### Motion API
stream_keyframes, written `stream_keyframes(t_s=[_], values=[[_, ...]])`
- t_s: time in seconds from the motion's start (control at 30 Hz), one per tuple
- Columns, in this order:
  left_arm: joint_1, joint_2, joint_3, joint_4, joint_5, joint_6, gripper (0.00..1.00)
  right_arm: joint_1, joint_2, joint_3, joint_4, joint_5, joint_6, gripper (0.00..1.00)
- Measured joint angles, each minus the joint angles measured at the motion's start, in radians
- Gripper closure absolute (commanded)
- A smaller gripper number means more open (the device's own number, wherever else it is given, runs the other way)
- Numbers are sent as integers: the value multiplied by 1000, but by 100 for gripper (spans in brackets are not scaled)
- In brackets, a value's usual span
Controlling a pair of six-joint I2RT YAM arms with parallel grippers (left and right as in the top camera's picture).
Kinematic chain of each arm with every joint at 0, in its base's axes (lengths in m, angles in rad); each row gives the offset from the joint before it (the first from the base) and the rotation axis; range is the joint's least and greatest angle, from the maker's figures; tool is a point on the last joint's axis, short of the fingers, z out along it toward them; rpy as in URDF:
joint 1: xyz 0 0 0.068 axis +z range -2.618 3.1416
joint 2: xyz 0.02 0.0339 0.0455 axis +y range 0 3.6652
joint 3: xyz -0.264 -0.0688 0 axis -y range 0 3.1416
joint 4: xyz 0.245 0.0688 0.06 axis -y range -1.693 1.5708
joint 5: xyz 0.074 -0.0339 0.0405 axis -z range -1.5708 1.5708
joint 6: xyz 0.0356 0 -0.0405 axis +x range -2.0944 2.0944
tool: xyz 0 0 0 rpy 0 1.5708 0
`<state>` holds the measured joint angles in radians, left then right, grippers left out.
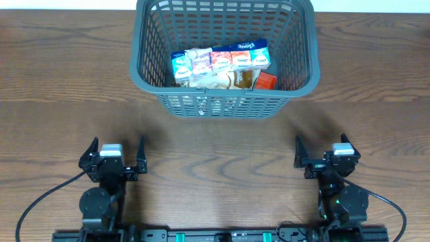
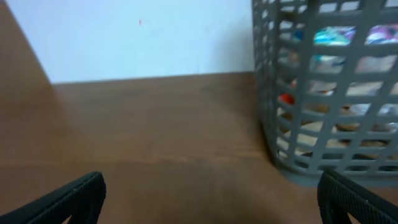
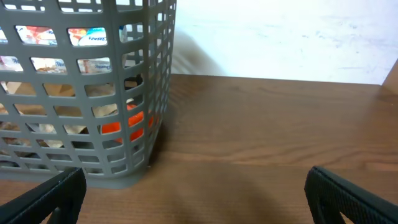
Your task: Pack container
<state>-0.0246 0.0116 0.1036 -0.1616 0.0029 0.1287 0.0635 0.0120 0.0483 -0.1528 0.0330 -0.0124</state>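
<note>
— Overhead first: where is the basket?
— The basket (image 1: 225, 101) stands well ahead of my fingers, midway between both arms, with packets (image 1: 222, 64) inside. My left gripper (image 1: 115, 149) and right gripper (image 1: 323, 149) sit low, pointing forward, fingers spread and empty.
— Left wrist?
— The basket (image 2: 323, 124) is ahead, right of my fingers.
— Right wrist?
— It's ahead and to their left (image 3: 81, 112).
— How will it handle?
— Light but bulky, I judge, with a stiff lattice. I'd pinch the rim, one gripper per side.
</note>
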Motion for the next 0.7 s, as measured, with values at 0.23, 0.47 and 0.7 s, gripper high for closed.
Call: stream_keyframes(t_s=[0.23,0.47,0.7], values=[[0,-1,-24,-10,-19,-54,1,0,0,0,0,0,0,1],[0,-1,-24,-10,-13,-55,1,0,0,0,0,0,0,1],[0,-1,-25,-10,-3,-53,1,0,0,0,0,0,0,1]])
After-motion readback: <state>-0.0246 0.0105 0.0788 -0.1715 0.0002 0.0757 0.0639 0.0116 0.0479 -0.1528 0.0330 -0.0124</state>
